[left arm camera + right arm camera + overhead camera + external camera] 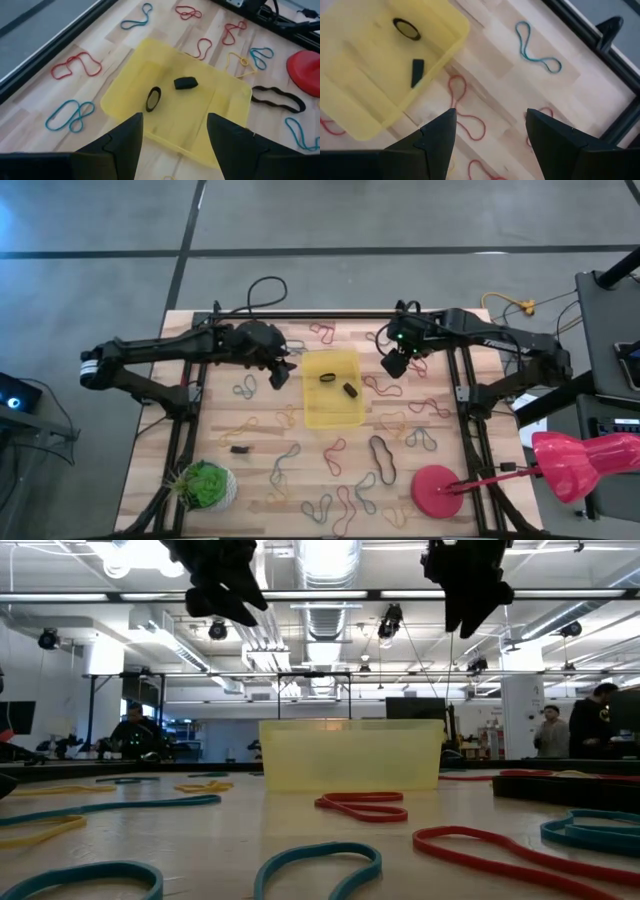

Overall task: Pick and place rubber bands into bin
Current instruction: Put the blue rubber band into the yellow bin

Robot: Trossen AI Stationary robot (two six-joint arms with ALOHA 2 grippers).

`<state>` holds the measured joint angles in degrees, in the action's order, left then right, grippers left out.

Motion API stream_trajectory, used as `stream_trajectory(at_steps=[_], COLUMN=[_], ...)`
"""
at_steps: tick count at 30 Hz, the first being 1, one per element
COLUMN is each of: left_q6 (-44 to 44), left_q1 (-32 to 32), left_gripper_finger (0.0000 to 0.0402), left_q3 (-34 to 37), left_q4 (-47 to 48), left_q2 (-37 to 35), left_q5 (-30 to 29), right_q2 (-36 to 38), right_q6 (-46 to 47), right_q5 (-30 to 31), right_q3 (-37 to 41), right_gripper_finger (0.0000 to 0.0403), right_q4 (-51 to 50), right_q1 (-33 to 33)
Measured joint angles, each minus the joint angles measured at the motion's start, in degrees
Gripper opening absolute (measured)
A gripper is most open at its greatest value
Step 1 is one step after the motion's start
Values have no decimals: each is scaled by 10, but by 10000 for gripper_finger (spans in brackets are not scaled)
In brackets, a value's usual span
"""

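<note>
red disc (306, 70) cut off at frame edge, distant people (565, 730) blurred – small

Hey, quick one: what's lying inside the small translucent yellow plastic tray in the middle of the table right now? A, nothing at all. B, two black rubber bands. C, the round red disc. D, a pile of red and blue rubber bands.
B: the small translucent yellow plastic tray holds two black rubber bands, one an open loop and one folded flat; coloured bands lie outside it.
</note>
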<state>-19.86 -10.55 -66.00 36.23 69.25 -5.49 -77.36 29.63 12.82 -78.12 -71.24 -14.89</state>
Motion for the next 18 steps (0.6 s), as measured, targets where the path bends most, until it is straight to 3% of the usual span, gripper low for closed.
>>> stream_trajectory(at_steps=[6, 13, 18], left_q6=[-10, -13, -23], left_q1=[0, 0, 0], left_gripper_finger=[205, 205, 205], left_q3=[0, 0, 0], left_q4=[4, 4, 4], left_q2=[-4, -1, 0], left_q5=[0, 0, 0], right_q2=[0, 0, 0], right_q6=[3, 18, 27], right_q5=[-51, -67, -120], right_q3=[43, 106, 156], right_gripper_finger=[226, 226, 226], right_q4=[0, 21, 63], right_q1=[-23, -27, -27])
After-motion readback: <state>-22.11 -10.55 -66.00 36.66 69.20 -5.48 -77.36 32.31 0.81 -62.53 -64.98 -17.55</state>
